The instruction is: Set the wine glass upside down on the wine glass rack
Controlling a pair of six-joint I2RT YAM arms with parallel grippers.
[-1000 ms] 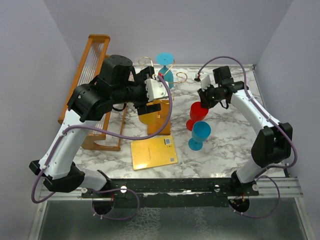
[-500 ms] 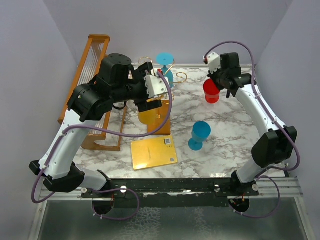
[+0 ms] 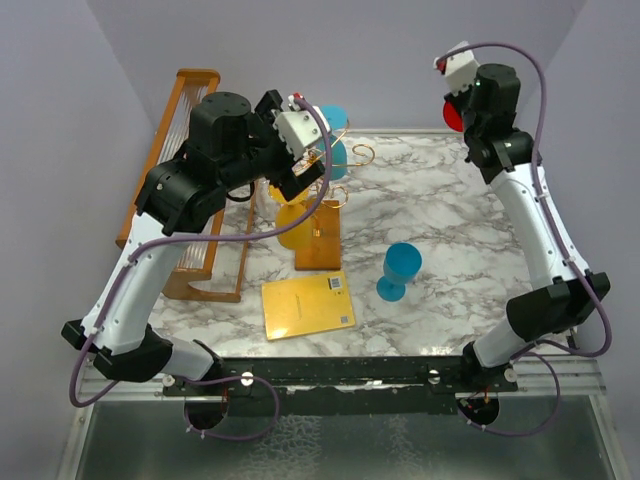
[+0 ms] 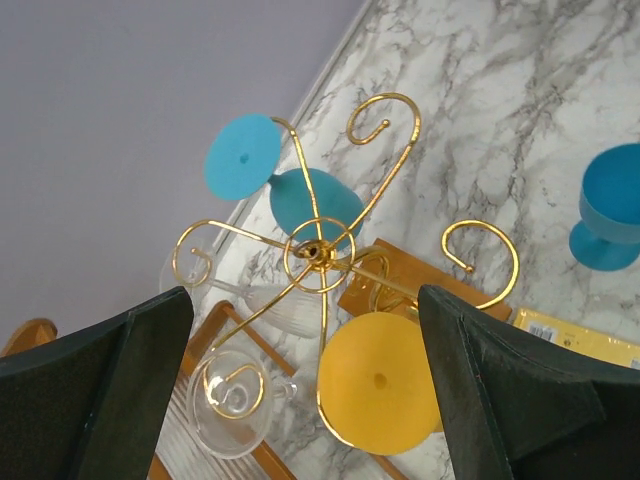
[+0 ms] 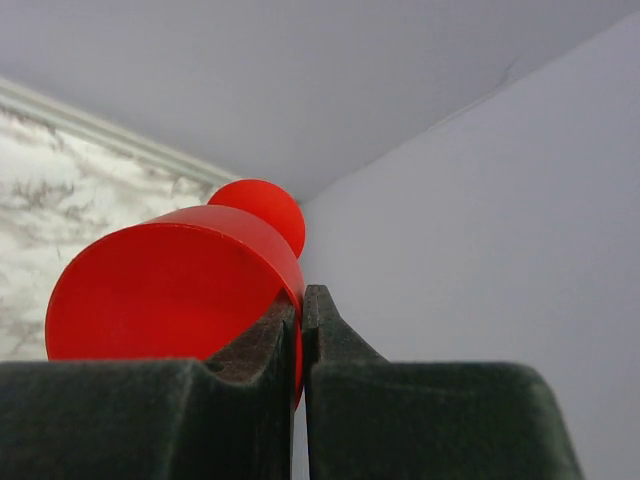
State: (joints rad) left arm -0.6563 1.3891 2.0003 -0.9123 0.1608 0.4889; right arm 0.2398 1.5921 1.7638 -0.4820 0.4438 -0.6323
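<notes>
Right gripper (image 5: pixel 301 300) pinches the red wine glass (image 5: pixel 170 290) by its rim, now lifted high at 1 o'clock | left gripper (image 4: pixel 305 292) has sprung wide over the rack (image 4: pixel 318 252) at 11 o'clock, yellow glass (image 4: pixel 378 382) hung | red likely next.

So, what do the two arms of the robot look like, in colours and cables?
The left arm and the right arm both have white link shells with black joint housings and black bases. A thin purple cable loops along each. A white box sits at each wrist. The fingers are dark and matte.
</notes>
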